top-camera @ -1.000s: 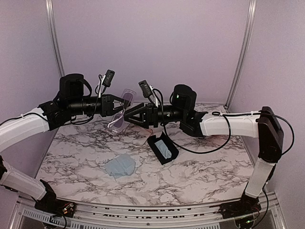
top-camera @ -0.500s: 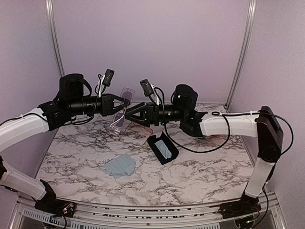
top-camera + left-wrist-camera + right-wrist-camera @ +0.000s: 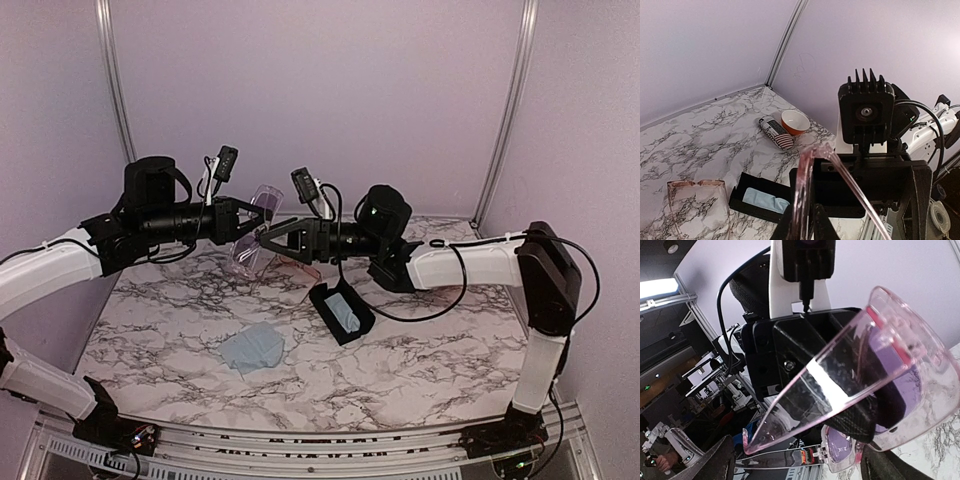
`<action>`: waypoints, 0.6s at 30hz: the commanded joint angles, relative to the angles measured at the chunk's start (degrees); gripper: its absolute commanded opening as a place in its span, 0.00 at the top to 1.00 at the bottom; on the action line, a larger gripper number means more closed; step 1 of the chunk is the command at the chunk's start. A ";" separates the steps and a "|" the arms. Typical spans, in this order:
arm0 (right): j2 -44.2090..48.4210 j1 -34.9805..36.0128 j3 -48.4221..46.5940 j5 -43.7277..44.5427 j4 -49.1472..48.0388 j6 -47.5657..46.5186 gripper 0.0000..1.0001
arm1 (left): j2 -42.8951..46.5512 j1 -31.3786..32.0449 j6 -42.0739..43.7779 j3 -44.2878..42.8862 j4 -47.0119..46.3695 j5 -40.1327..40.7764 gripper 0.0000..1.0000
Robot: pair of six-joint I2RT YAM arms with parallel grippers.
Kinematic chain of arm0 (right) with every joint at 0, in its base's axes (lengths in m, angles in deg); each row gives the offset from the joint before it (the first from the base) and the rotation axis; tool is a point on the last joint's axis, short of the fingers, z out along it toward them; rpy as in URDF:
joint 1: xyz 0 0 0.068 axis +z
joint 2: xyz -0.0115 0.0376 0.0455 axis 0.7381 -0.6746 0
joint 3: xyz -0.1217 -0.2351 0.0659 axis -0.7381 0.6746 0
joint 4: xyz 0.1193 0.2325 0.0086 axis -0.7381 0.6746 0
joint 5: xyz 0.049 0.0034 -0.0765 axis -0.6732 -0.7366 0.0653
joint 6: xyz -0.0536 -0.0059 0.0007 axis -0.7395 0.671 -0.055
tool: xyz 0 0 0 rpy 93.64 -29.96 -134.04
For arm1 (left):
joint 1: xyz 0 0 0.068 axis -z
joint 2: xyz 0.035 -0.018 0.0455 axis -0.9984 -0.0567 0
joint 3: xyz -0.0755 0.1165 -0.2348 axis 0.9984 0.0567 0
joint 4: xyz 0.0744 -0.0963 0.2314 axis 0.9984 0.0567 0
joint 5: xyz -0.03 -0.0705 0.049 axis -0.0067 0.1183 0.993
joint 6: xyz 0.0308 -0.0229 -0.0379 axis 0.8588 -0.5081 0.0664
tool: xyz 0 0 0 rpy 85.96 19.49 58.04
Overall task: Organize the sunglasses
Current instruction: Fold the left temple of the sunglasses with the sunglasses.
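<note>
The pale-lilac translucent sunglasses (image 3: 247,256) hang in the air above the back of the table, with my left gripper (image 3: 251,222) shut on their front frame. In the left wrist view the frame (image 3: 805,170) stands edge-on between my fingers, one temple arm reaching right. My right gripper (image 3: 272,238) faces the left one, open. Its fingertips (image 3: 724,460) sit wide on either side of the sunglasses (image 3: 890,365) without touching them. The wire-framed sunglasses (image 3: 298,266) with pinkish lenses lie on the marble, also seen in the left wrist view (image 3: 695,186).
An open black case (image 3: 342,310) holding a blue cloth lies right of centre. A second blue cloth (image 3: 252,348) lies on the marble table (image 3: 420,360) nearer the front. A stars-and-stripes case (image 3: 776,132) and an orange bowl (image 3: 794,121) sit at the back right.
My right gripper has opened wider and moved a little left, closer to the held sunglasses. The left gripper has held the sunglasses in place and kept its grip.
</note>
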 commanded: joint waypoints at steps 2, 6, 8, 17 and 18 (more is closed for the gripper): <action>-1.05 1.08 -4.31 0.86 0.39 -0.15 0.25 | 0.90 -0.17 1.13 0.62 0.59 2.89 0.88; -2.48 1.12 -5.52 1.44 2.06 -0.90 0.42 | 0.98 -0.16 0.69 0.79 0.17 2.61 0.88; -2.91 1.13 -5.87 1.53 2.36 -0.92 0.53 | 1.15 -0.16 0.59 0.80 0.05 2.65 0.88; -2.93 1.04 -6.23 1.16 1.38 -0.86 0.64 | 0.98 -0.16 -0.24 0.80 -0.32 1.94 0.88; -2.95 1.00 -6.29 1.25 1.25 -0.78 0.65 | 0.99 -0.16 -0.36 0.80 -0.32 1.91 0.87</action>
